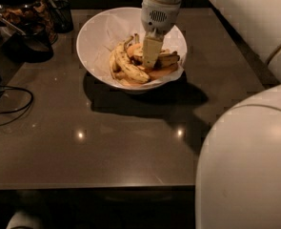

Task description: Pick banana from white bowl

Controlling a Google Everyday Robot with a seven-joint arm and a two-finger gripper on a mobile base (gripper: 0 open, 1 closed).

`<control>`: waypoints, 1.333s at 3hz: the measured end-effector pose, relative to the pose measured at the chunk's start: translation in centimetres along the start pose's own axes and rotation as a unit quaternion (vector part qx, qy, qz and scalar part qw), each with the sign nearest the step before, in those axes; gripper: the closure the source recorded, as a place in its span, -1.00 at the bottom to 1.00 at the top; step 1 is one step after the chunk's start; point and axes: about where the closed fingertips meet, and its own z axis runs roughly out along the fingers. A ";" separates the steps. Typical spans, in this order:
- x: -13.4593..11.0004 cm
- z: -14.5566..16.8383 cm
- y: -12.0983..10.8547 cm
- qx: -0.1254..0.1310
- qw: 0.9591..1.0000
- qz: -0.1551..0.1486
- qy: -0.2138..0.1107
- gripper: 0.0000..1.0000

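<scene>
The white bowl (98,38) stands at the back middle of the dark table and is lined with crinkled white paper. It holds several bananas. The plump yellow banana (165,65) with brown bruising lies left of the middle of the pile. A longer, slimmer spotted banana (128,67) curves along the left. My gripper (149,56) hangs from the white wrist straight down into the bowl. Its tip is at the middle of the pile, touching or just above the fruit beside the plump banana. The contact point is hidden behind the gripper.
Dark glass jars (21,8) with snacks stand at the back left. A black cable (11,109) loops on the left of the table (130,147). My white robot body (247,166) fills the lower right, and the arm (254,18) crosses the top right.
</scene>
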 end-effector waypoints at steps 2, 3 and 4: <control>0.0 0.0 0.0 0.000 1.000 0.000 0.000 1.00; 0.0 0.0 0.0 0.000 1.000 0.000 0.000 1.00; -0.8 0.0 -0.6 0.015 1.000 -0.008 -0.017 1.00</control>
